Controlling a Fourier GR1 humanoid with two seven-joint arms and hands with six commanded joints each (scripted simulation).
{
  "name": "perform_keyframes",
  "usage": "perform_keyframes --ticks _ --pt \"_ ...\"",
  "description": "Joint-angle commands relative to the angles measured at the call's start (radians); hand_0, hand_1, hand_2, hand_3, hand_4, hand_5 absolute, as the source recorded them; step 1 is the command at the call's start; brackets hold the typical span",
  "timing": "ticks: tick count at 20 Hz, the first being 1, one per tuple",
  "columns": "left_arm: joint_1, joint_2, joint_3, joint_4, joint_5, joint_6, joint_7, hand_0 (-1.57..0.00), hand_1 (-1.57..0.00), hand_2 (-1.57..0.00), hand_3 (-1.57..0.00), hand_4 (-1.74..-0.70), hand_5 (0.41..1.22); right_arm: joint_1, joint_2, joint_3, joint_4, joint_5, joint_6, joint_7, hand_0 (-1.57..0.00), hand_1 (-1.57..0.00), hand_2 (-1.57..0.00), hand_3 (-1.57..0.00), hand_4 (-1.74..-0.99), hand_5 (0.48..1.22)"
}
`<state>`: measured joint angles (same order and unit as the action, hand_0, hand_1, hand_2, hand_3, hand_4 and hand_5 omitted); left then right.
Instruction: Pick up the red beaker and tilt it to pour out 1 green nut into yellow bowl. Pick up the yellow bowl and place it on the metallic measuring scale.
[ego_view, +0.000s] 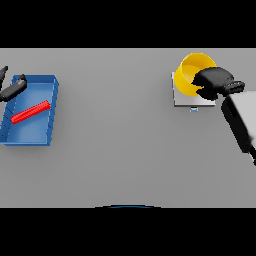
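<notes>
Head view of the grey surface (125, 160). In the upper right of the frame, the yellow bowl (192, 75) is sitting on the metallic measuring scale (185, 102), a pale square platform whose front edge and left edge are showing beneath and beside the bowl. A small blue mark is showing just below the front edge of the scale. The bowl's opening is facing up and slightly toward the top right of the frame; its contents cannot be made out.

The right hand (215, 82) is lying against the right side of the bowl, its dark fingers curling around the rim and wall there, so that it is gripping the bowl. The white and grey forearm is running from this hand down toward the right edge of the frame.

At the left of the frame, a blue tray (50, 87) is resting on the surface. The red beaker (31, 111) is lying on its side inside the tray, slanting from lower left to upper right. The left hand (12, 89) is showing at the upper left corner of the tray, at the frame's left edge, apart from the beaker; whether its fingers are open or closed cannot be told.

The bowl and scale are standing well apart from the tray, with bare surface between them.
</notes>
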<state>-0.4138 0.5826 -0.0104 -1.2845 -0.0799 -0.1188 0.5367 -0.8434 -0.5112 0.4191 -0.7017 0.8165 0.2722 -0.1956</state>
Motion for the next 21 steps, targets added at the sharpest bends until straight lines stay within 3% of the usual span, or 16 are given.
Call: perform_keyframes --ticks 1,2,4,5,6,9,12,16,21 --pt "0.004 0.001 -0.001 -0.006 -0.002 0.003 0.001 0.00 0.00 0.00 0.00 -0.84 0.788 0.004 0.002 0.003 0.012 0.004 -0.010 0.000 -1.57 -1.57 -1.38 -1.42 -1.741 1.221" --pt "-0.013 -0.002 -0.003 0.006 -0.008 0.005 0.008 0.00 0.00 0.00 0.00 -0.84 0.783 0.001 0.003 0.004 0.019 0.006 -0.012 -0.003 -1.57 -1.57 -1.37 -1.45 -1.741 1.221" --pt "-0.024 0.000 -0.003 0.015 -0.009 0.002 0.001 0.00 0.00 0.00 0.00 -0.84 0.779 0.001 -0.002 0.001 0.013 -0.002 -0.005 -0.010 -1.57 -1.50 -1.44 -1.25 -1.741 1.221" --pt "-0.024 0.003 0.000 0.016 -0.006 -0.001 -0.002 0.00 0.00 0.00 0.00 -0.84 0.775 0.010 -0.005 0.003 0.012 -0.001 -0.005 -0.008 -1.56 -1.43 -1.34 -1.11 -1.682 1.221" --pt "-0.019 0.002 -0.001 0.007 -0.001 -0.004 0.009 0.00 0.00 0.00 0.00 -0.84 0.773 -0.001 -0.005 -0.003 0.011 -0.007 0.008 0.005 -1.47 -1.28 -1.18 -0.96 -1.632 1.145" --pt "-0.021 -0.004 0.000 0.027 -0.001 -0.004 0.003 0.00 0.00 0.00 0.00 -0.83 0.768 0.000 0.007 -0.025 0.013 -0.039 0.037 0.019 -0.95 -0.81 -0.71 -0.58 -1.535 0.965" --pt "-0.021 0.000 0.007 0.017 0.007 -0.006 -0.001 0.00 0.00 0.00 0.00 -0.84 0.760 -0.008 0.011 -0.033 0.030 -0.050 0.062 0.021 -0.48 -0.46 -0.38 -0.32 -1.485 0.863" --pt "-0.026 -0.001 0.003 0.017 0.003 -0.005 0.010 0.00 0.00 0.00 0.00 -0.83 0.752 -0.005 0.005 -0.014 0.018 -0.033 0.067 0.024 -0.20 -0.19 -0.15 -0.13 -1.435 0.817" --pt "-0.033 -0.001 0.003 0.032 0.002 -0.009 -0.002 0.00 0.00 0.00 0.00 -0.83 0.760 0.007 -0.005 -0.005 0.013 -0.028 0.087 0.029 -0.06 -0.06 -0.05 -0.04 -1.390 0.779"
